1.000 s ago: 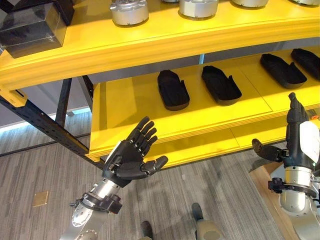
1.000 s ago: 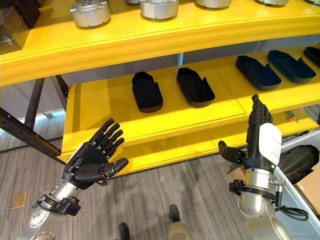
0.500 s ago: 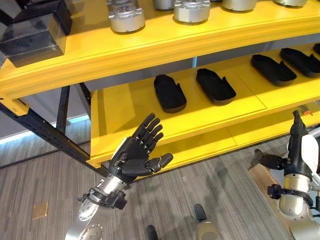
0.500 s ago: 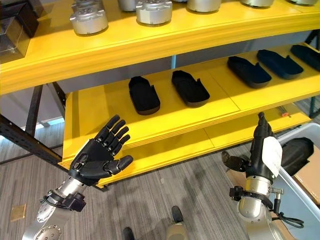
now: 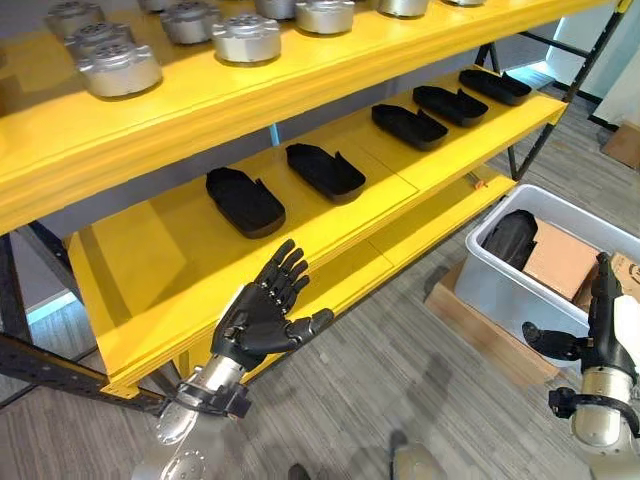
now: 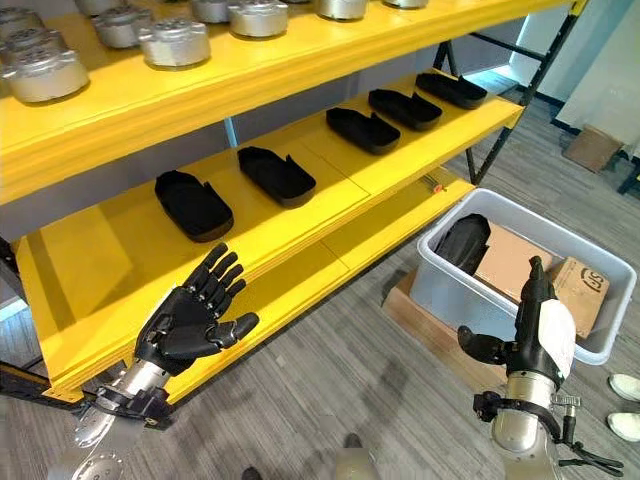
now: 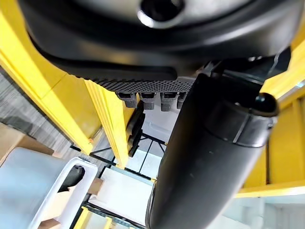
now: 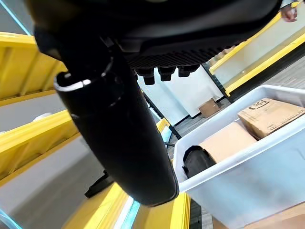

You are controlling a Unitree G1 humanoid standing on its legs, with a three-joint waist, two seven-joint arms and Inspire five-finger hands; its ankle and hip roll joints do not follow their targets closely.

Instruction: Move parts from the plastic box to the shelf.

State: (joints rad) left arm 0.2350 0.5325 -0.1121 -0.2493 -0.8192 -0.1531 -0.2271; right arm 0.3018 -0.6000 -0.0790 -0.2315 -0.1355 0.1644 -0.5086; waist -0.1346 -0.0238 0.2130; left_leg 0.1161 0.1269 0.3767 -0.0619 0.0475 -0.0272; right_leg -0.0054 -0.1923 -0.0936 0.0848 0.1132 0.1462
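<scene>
The white plastic box [image 5: 497, 290] stands on the floor at the right, holding one black part [image 5: 511, 238] and cardboard boxes [image 5: 560, 262]. Several black parts, such as the leftmost one [image 5: 245, 201], lie in a row on the yellow middle shelf [image 5: 190, 260]. My left hand [image 5: 260, 320] hovers open and empty just in front of that shelf's edge. My right hand [image 6: 538, 335] is upright near the box's front corner, fingers straight, holding nothing. The box and the black part [image 8: 198, 161] also appear past the right hand in its wrist view.
Silver round parts [image 5: 246, 37] line the top shelf. A lower yellow shelf [image 5: 440, 215] runs beneath the middle one. The box rests on a flat cardboard box. More cardboard [image 5: 625, 145] and black shelf legs [image 5: 540, 130] stand at the far right on grey floor.
The camera has swung to the right, bringing the plastic box into view. Both hands stay open and empty; the right hand now sits lower, beside the box.
</scene>
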